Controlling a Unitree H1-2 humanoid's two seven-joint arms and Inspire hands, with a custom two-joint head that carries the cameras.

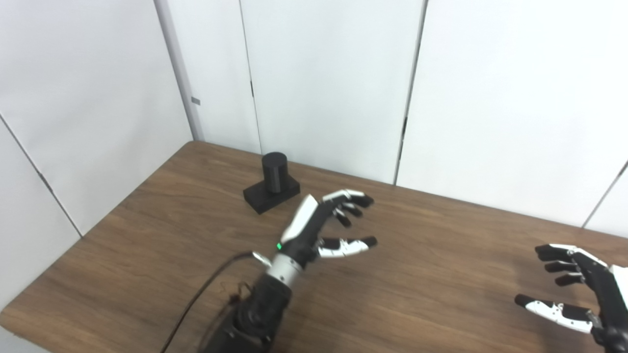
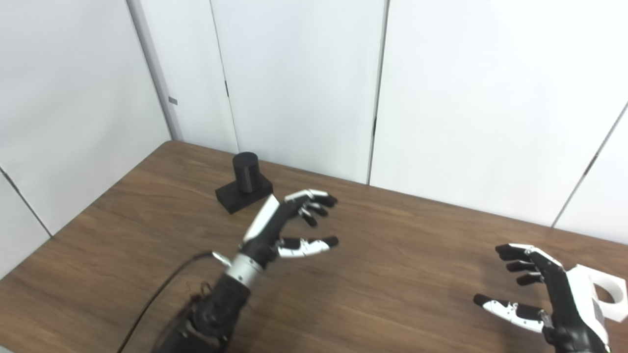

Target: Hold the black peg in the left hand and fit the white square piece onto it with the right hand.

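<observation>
- The black cylindrical peg on its flat black rectangular base (image 1: 273,185) stood upright near the far left part of the brown wood-grain table (image 1: 417,274), close to the white panelled wall (image 1: 333,83).
- The black-and-white left hand (image 1: 327,221) hovered just to the right of the peg and nearer the camera, not touching it; its fingers (image 1: 349,197) were spread and curled slightly, the thumb set apart below them, and it held nothing.
- A black cable (image 1: 201,294) ran along the left forearm down toward the bottom edge.
- The black-and-white right hand (image 2: 544,294) was at the lower right, well apart from the peg, fingers (image 2: 512,252) and thumb parted and pointing left, with nothing in its grasp.
- The white square piece with a round hole (image 2: 608,293) lay on the table just behind the right hand, partly hidden by it, at the right edge of the right eye view; whether the hand touched it could not be told.
</observation>
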